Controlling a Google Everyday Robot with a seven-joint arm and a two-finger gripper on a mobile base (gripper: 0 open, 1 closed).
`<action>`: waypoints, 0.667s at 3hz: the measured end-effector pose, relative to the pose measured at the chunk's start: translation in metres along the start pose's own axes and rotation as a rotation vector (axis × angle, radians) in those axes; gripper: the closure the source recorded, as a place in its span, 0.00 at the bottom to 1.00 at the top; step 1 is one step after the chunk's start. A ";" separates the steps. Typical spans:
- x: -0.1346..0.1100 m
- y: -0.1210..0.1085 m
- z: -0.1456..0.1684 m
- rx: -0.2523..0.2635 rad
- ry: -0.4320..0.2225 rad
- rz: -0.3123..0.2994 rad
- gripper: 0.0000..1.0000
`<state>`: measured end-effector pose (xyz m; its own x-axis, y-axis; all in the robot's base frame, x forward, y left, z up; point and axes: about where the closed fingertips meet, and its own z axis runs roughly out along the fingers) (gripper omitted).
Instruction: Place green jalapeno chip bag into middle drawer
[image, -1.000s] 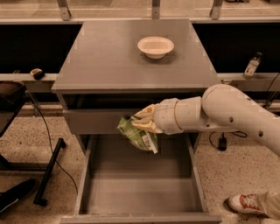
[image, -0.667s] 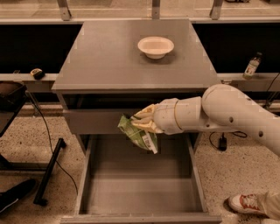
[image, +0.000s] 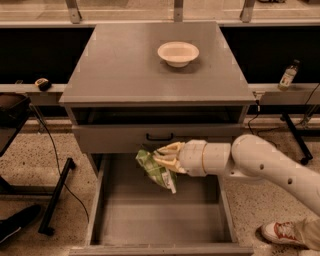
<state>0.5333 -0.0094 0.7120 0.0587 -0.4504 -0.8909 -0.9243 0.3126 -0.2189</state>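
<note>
The green jalapeno chip bag (image: 156, 171) hangs crumpled from my gripper (image: 165, 157), white seam end pointing down. My gripper is shut on the bag's upper part, its pale fingers (image: 169, 148) wrapped around it. The white arm reaches in from the right. The bag is held in the air above the back half of the open middle drawer (image: 150, 220), a wide grey drawer with a flat bare floor. It hangs just below the closed drawer front with the black handle (image: 159, 137).
A white bowl (image: 178, 53) stands on the grey cabinet top (image: 125, 65). A small bottle (image: 288, 76) stands on the ledge at right. A black stand (image: 55, 195) and cables are at left. A person's shoe (image: 282, 234) is at bottom right.
</note>
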 end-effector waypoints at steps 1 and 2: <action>0.033 0.012 0.014 -0.009 -0.095 0.038 1.00; 0.041 0.016 0.020 -0.018 -0.108 0.053 1.00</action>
<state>0.5282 -0.0062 0.6638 0.0490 -0.3406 -0.9389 -0.9337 0.3182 -0.1641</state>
